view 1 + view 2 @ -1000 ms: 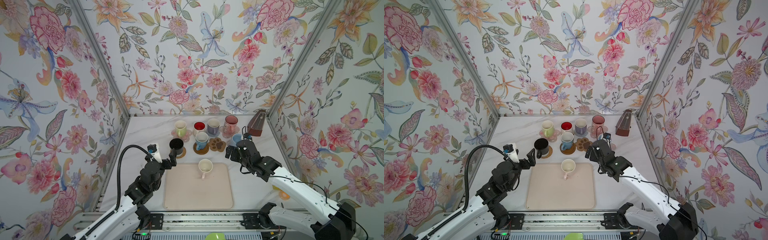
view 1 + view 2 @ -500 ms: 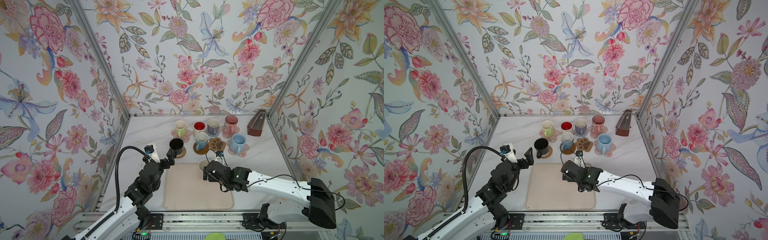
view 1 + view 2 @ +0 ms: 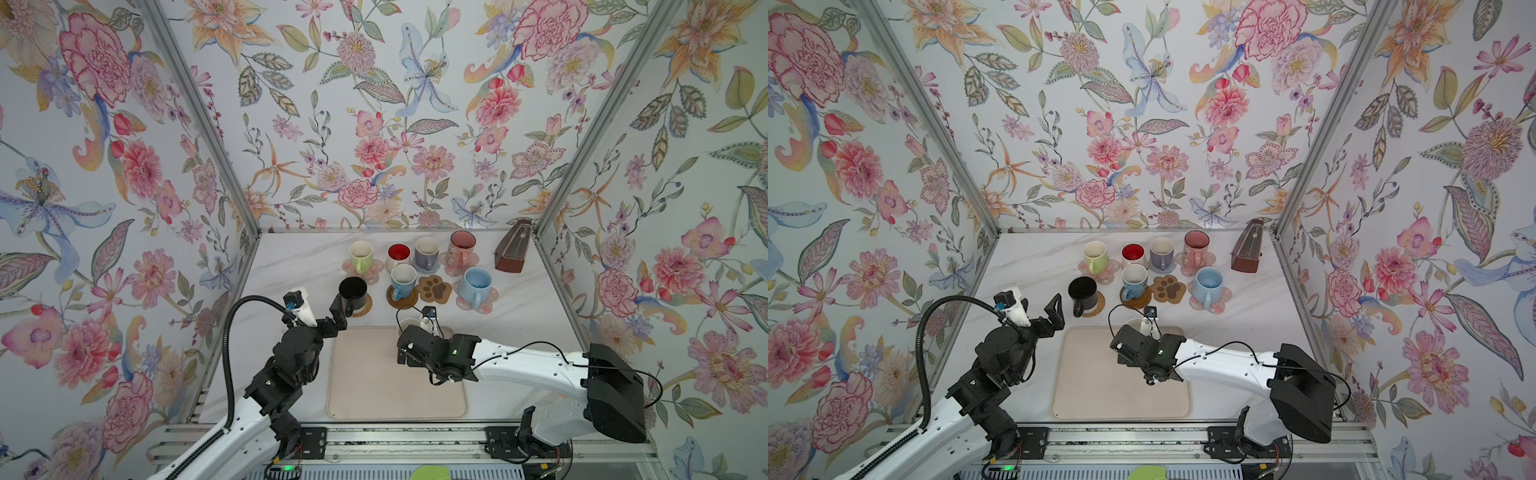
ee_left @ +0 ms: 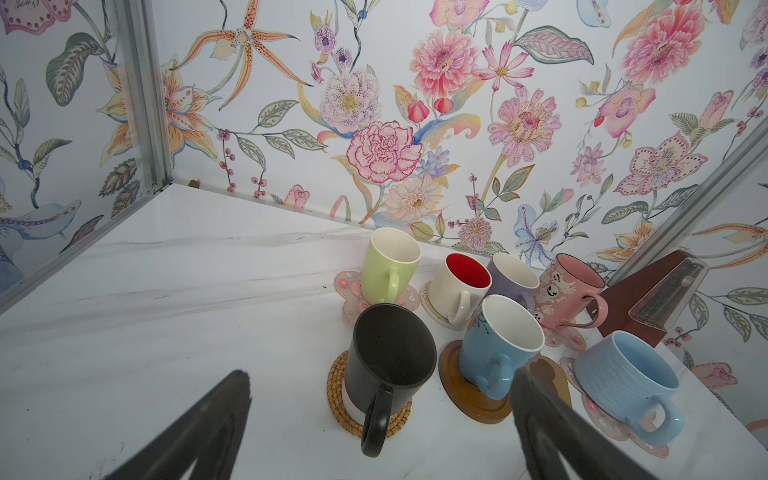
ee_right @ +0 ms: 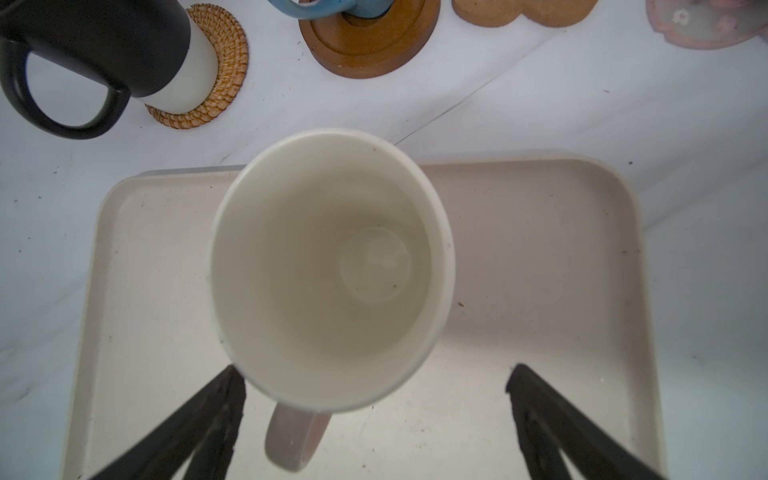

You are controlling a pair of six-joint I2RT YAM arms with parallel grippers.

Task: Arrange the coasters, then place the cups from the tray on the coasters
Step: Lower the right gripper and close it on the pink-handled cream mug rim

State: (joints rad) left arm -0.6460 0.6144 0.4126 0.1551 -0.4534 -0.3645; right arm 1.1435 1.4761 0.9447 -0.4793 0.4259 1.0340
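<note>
Beige and matte, the large rounded-corner tray [image 3: 395, 395] with its low rim lies at the front of the white marbled tabletop [image 3: 291, 270]; we find only one cup left on it, near its far edge. A second ago the right gripper [image 5: 374, 372] stood back by the ribbed light blue mug [image 3: 476, 283]; now it has swung across and hangs over the smooth cream mug with the pink handle [image 5: 332, 266], fingers spread wide to either side of the handle, not closed on it. We read that as the light blue mug delivered, upright on its translucent pink flower coaster [image 3: 490, 301], and the last pick begun. The left gripper [image 4: 380, 376] has not shifted; its fingers are wide apart too and empty, just short of the matte black mug [image 4: 390, 357] on the coiled tan rattan round [image 5: 224, 54]. Seven mugs stand on mats at the back. The one bare mat is the brown, cork-like paw-shaped coaster [image 3: 434, 287], between the blue mug [image 3: 403, 280] on the turned brown disc [image 5: 374, 50] and the light blue one; we judge the cream mug belongs there.
</note>
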